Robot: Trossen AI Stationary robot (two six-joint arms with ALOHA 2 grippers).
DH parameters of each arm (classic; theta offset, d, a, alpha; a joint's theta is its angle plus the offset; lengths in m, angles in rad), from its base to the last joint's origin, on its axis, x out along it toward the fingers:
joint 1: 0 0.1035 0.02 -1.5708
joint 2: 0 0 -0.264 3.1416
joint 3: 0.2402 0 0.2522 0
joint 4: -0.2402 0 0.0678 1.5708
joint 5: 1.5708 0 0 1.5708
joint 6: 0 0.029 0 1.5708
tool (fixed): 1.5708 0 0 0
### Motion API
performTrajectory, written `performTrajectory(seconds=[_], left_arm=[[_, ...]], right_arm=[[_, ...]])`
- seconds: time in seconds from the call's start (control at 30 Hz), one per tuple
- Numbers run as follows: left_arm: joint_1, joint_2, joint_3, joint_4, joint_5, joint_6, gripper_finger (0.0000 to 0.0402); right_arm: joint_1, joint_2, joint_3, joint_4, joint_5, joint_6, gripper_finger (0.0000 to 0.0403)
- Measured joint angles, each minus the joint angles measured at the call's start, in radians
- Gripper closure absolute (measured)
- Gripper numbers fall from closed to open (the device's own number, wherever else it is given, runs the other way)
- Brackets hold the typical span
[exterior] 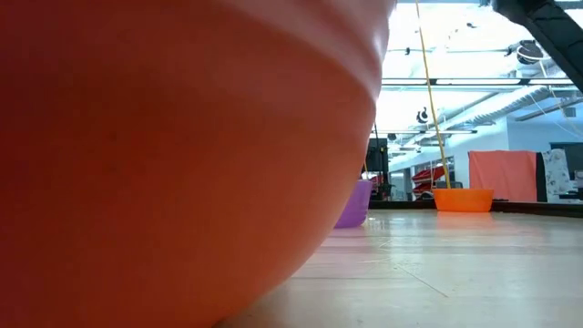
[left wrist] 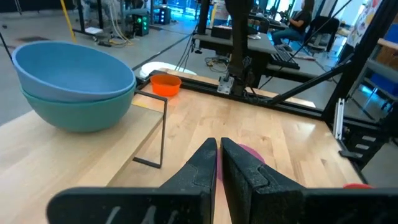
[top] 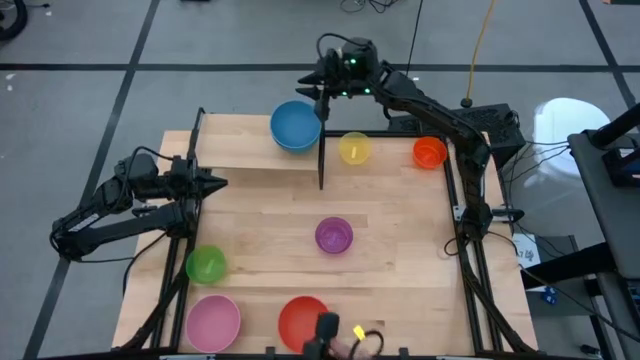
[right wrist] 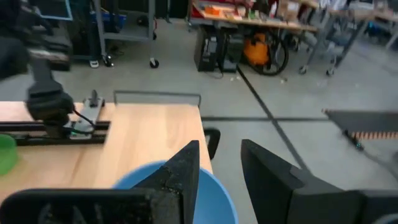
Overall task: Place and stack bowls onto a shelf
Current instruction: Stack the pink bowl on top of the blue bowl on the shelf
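Note:
A blue bowl (top: pixel 295 125) sits nested in a teal bowl (left wrist: pixel 74 112) at the right end of the shelf (top: pixel 240 150), a light plank at the table's far left. My right gripper (right wrist: pixel 217 163) is open just above the blue bowl's (right wrist: pixel 214 193) far rim, with nothing between its fingers; the high view shows it at the bowl's far side (top: pixel 322 88). My left gripper (left wrist: pixel 219 163) waits shut at the table's left edge (top: pixel 215 183), pointing across the table. Yellow (top: pixel 354 148), orange (top: pixel 429 152), purple (top: pixel 333 235), green (top: pixel 206 265), pink (top: pixel 213 322) and red (top: pixel 303 322) bowls stand loose on the table.
The shelf's black end bar (left wrist: pixel 163 134) stands beside the stacked bowls. The red bowl (exterior: pixel 137 137) fills the low view's left; the purple (exterior: pixel 355 205) and orange (exterior: pixel 463 199) bowls show beyond it. Bare wood lies in the table's middle and right.

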Motion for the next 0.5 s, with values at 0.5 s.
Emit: performTrajectory(seconds=[0.5], left_arm=[[0.000,0.000,0.000,-0.034,0.081,0.088,0.0394]], right_arm=[[0.122,-0.216,0.000,-0.113,0.004,-0.057,0.0289]])
